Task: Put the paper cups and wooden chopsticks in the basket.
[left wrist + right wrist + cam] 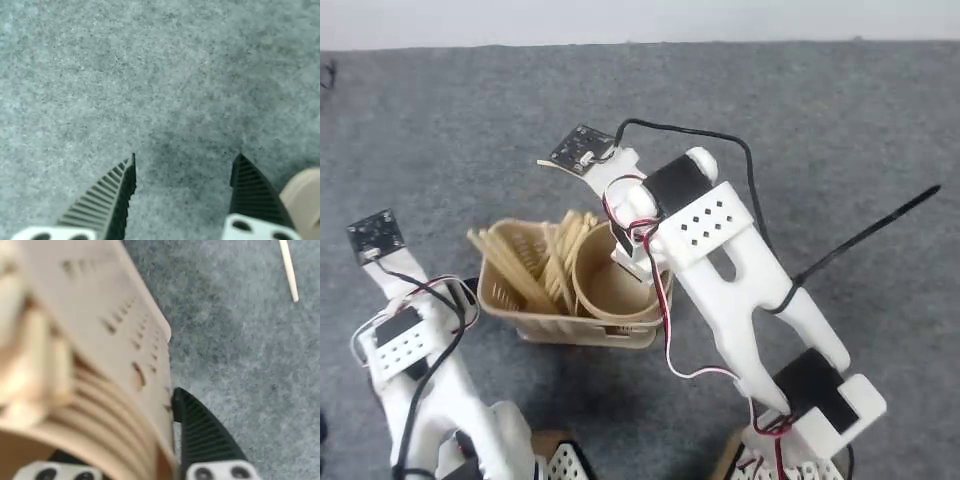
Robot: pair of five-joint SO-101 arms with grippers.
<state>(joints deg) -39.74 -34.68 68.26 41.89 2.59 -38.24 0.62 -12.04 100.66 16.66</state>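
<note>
1. Basket (570,328): between my arms.
2. Cups (610,285): nested inside; light and crushable, so grip at the rim.
3. Chopsticks (535,265): most inside, one on the carpet; stiff, slippery.
4. Left gripper (182,190): jaws apart over carpet (150,75).
5. Right gripper (130,405): at basket wall; grip cannot be told.

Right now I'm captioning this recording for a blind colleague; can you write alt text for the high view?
A beige slatted plastic basket sits mid-way on a grey carpeted table, holding a bundle of pale wooden chopsticks and a brown paper cup. The white right arm bends over the basket's cup side, while the white left arm stands beside its opposite end.
</note>
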